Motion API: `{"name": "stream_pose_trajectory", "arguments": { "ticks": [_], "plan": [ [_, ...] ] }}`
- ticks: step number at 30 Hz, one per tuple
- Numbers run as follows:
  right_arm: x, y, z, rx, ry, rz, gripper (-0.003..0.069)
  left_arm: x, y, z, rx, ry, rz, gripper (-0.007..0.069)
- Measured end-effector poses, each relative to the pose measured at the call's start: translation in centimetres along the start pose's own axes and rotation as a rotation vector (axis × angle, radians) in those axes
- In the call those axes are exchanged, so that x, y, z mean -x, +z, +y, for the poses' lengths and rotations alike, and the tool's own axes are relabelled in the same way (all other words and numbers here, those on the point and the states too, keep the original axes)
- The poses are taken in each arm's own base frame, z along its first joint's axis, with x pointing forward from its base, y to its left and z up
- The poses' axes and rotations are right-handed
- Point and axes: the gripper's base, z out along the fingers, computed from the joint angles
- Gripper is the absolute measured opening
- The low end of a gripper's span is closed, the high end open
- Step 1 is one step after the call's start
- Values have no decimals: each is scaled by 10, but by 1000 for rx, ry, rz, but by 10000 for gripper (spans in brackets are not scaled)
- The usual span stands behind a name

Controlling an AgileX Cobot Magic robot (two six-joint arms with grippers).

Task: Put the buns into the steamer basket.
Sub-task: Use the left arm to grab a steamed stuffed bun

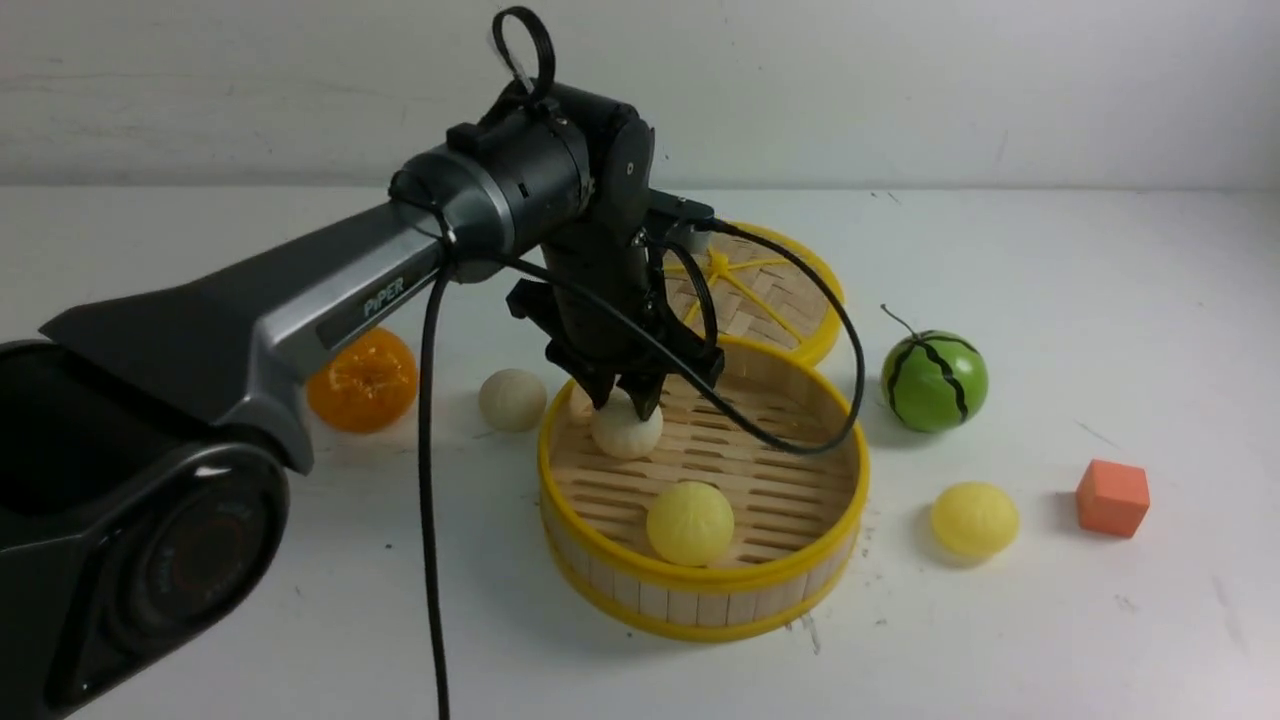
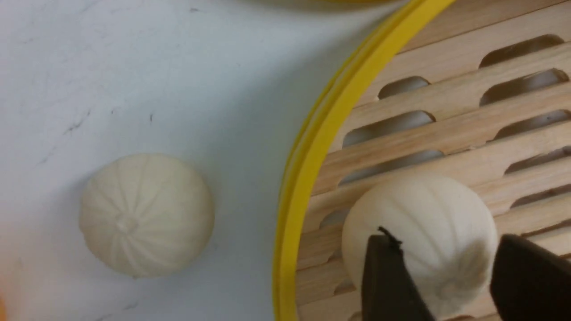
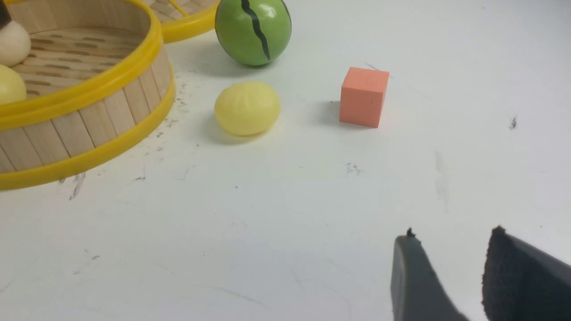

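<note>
The steamer basket [image 1: 700,600], round and shallow with a slatted wooden floor, upright wooden wall and yellow rims, stands just right of centre in the front view. Inside it, a cream-white bun [image 1: 626,432] rests at the upper left and a pale yellow bun [image 1: 690,523] against the near wall. A second cream-white bun [image 1: 512,399] lies just left of the basket. A second pale yellow bun [image 1: 974,518] lies to its right, apart from it.

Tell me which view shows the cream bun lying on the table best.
The left wrist view: the cream bun sits close up, whole, pleats sharp. The front view shows it small, beside the steamer basket. The right wrist view misses it.
</note>
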Motion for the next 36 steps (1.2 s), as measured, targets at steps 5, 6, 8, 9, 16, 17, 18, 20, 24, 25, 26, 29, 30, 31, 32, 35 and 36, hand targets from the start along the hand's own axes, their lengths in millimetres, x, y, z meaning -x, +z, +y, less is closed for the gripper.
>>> {"name": "stream_pose_trajectory", "arguments": {
  "ticks": [5,6,8,9,16,17,18,20,24,25,26,29,30,31,32,35,36],
  "plan": [
    [0,0,0,0,0,0,241,5,-71,9,70,-59,-122,437],
    [0,0,0,0,0,0,241,4,-87,14,95,-67,-147,421],
    [0,0,0,0,0,0,241,3,-99,23,119,-79,-155,379],
    [0,0,0,0,0,0,241,2,-100,29,120,-90,-141,345],
    [0,0,0,0,0,0,241,-1,-37,72,35,-139,-18,167],
    [0,0,0,0,0,0,241,-1,-25,77,22,-149,-10,165],
    [0,0,0,0,0,0,241,-1,-16,81,19,-151,-8,167],
    [0,0,0,0,0,0,241,0,-4,84,20,-133,-13,184],
    [0,0,0,0,0,0,241,1,9,84,15,-117,-25,221],
    [0,0,0,0,-1,0,241,1,13,84,12,-118,-24,230],
    [0,0,0,0,-1,0,241,1,16,84,12,-118,-24,233],
    [0,0,0,0,-1,0,241,1,21,86,23,-113,-28,238],
    [0,0,0,0,-1,0,241,2,22,87,33,-108,-36,238],
    [0,0,0,0,-1,0,241,2,23,88,47,-100,-43,238],
    [0,0,0,0,-1,0,241,3,23,88,47,-100,-47,238],
    [0,0,0,0,-1,0,241,5,23,90,69,-87,-72,238],
    [0,0,0,0,-1,0,241,5,23,90,72,-85,-76,238]
  ]
}}
